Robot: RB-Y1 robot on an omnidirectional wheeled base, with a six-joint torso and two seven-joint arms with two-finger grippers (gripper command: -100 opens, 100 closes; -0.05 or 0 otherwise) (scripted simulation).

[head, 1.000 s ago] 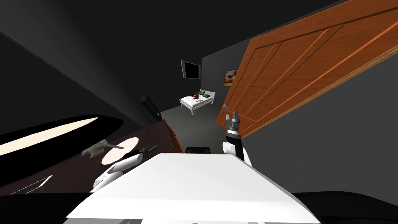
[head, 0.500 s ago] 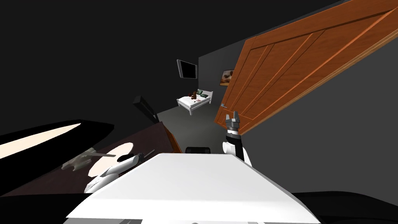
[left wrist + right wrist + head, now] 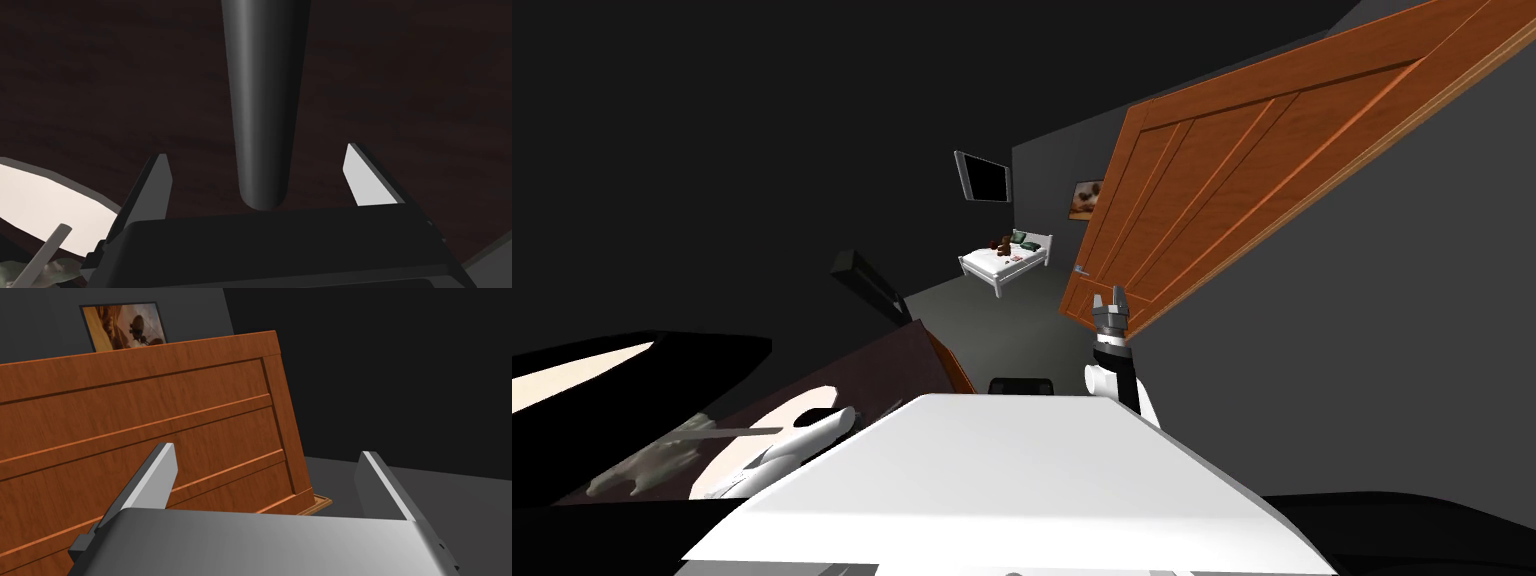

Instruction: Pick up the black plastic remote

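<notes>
While wide open, left gripper (image 3: pixel 257 152) astride dark remote (image 3: pixel 265 100) on tabletop (image 3: pixel 100 75).

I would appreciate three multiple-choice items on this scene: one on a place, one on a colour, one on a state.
1. Where is the remote relative to the left gripper? A. between its fingers B. outside its fingers C. behind its body
2. What colour is the door facing the right gripper? A. white B. orange-brown C. green
3. How are the right gripper's fingers? A. shut B. open C. shut on a cup
Answers: 1 A, the dark remote runs into the gap; 2 B, its panels are orange-brown; 3 B, they stand apart with nothing between.
</notes>
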